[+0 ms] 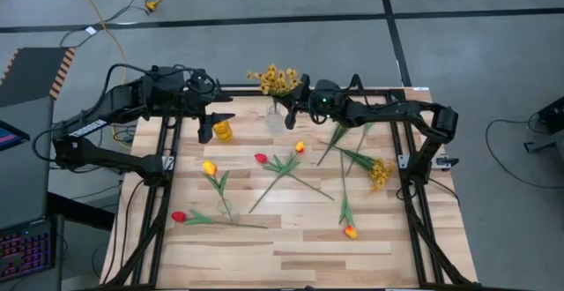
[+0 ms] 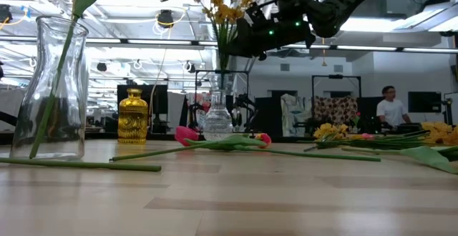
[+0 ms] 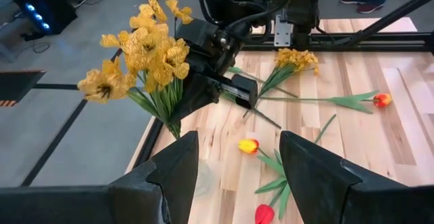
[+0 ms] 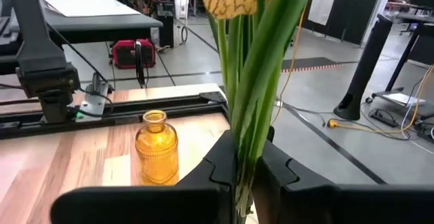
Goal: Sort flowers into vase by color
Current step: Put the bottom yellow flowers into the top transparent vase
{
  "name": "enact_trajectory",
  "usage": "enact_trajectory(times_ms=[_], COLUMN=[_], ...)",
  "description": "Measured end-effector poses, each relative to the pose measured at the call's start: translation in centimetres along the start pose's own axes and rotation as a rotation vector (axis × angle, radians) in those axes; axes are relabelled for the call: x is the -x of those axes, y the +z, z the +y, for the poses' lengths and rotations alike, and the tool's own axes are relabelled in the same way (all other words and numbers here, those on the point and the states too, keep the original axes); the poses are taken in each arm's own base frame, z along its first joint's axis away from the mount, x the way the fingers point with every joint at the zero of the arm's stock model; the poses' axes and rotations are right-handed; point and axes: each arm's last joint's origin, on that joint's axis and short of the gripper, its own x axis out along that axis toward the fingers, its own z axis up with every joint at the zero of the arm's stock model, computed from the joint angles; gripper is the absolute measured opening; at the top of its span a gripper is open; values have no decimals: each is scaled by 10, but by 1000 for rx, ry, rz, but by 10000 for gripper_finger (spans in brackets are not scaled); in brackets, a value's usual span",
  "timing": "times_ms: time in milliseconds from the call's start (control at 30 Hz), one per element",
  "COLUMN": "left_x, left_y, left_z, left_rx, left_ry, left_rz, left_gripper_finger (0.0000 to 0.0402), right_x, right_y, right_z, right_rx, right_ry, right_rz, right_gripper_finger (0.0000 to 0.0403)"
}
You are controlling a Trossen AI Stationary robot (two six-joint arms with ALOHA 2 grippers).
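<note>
A spray of mustard-yellow blossoms stands upright at the table's far edge, its green stems running down into a small clear vase. My right gripper is shut on those stems below the blossoms. My left gripper hovers open and empty just left of the vase, above an amber glass vase. Red tulips, yellow-orange tulips and another mustard spray lie flat on the wood. My right gripper pinches the spray's bundled green stems between its two fingers, a short way under the blossoms. The fingers come in level from the table's right side and lie across the stems. The spray stays upright, its lower stems inside the clear vase's neck.
A tall clear carafe with a green stem leaning in it stands near the front left. A red tulip and a yellow-orange one lie toward the near edge. Black frame rails run along both sides.
</note>
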Motion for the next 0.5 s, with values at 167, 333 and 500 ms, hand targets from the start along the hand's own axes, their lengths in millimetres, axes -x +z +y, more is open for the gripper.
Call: enact_trajectory(times_ms=[167, 333, 500], left_x=[0, 0, 0], left_y=[0, 0, 0], left_z=[0, 0, 0], left_rx=[1, 3, 3], left_ry=[0, 0, 0], left_rz=[0, 0, 0], left_gripper_finger=[194, 194, 194], right_x=[0, 0, 0], right_y=[-2, -2, -2], right_z=[0, 0, 0], right_rx=[-1, -2, -2], right_ry=[2, 2, 2], right_rz=[23, 24, 24], right_gripper_finger=[56, 56, 58])
